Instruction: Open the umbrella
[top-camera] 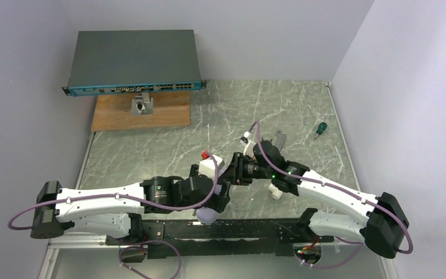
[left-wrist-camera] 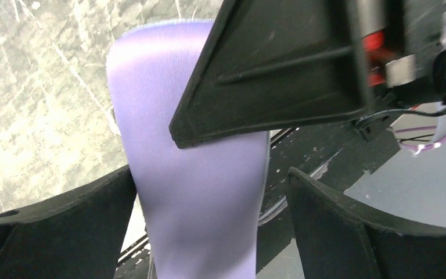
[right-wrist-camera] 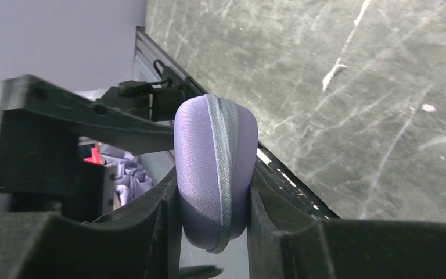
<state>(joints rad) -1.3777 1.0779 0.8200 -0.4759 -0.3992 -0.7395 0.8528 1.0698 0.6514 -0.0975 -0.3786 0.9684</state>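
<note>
Dark green marble-look tabletop (top-camera: 302,110), pale walls on 3 sides. Count:
- 2 arms
- 1 blue-fronted network switch (top-camera: 133,61), upper left
- 1 wooden board (top-camera: 168,113) just below it in frame, with 1 small metal block (top-camera: 142,106) on it
- 1 green-handled screwdriver (top-camera: 320,129), upper right
- 1 lavender case (right-wrist-camera: 200,168), bottom centre

Right gripper (right-wrist-camera: 213,174) pinches the case from both sides. Left gripper (left-wrist-camera: 209,174) has jaws apart, straddling the same case, gap on 1 side. Umbrella partly visible, behind the left gripper; can't tell if it's in the case.
</note>
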